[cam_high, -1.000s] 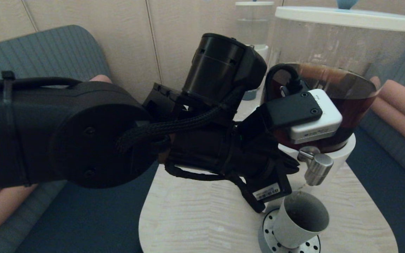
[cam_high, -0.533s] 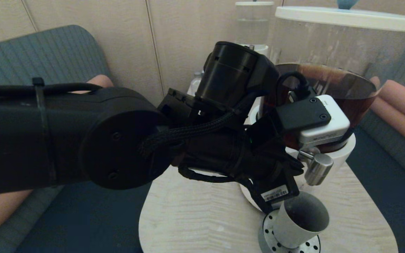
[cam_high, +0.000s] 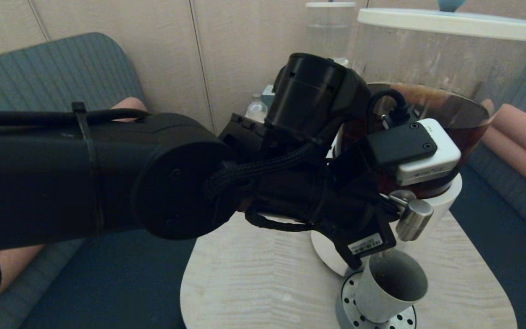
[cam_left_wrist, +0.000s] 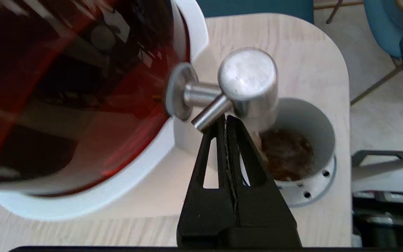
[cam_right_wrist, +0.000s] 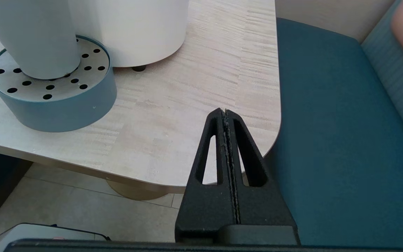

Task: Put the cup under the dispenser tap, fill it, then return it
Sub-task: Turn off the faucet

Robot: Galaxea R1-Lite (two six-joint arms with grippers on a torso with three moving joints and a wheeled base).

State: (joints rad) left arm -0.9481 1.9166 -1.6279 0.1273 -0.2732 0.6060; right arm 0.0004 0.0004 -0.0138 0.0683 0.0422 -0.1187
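The grey cup [cam_high: 388, 285] stands on a round perforated drip tray [cam_high: 349, 304] directly below the dispenser tap [cam_high: 412, 220]. In the left wrist view the cup [cam_left_wrist: 315, 117] holds some foamy brown liquid, and a thin stream runs from the steel tap [cam_left_wrist: 248, 82] into it. My left gripper [cam_left_wrist: 225, 117] is shut with nothing between its fingers; its tips touch the tap's small steel lever rod [cam_left_wrist: 208, 115]. My right gripper [cam_right_wrist: 224, 111] is shut and empty, low beside the table's right edge, away from the cup [cam_right_wrist: 30, 35].
The big dispenser [cam_high: 427, 114] of dark brown liquid fills the back right of the pale wooden table [cam_high: 254, 283]. A smaller clear-liquid dispenser [cam_high: 329, 32] and a bottle [cam_high: 256, 109] stand behind my left arm. Blue seating surrounds the table.
My left arm has pushed forward and right, bringing its shut fingers against the tap's lever. Dark liquid now shows in the bottom of the cup. The cup has not moved.
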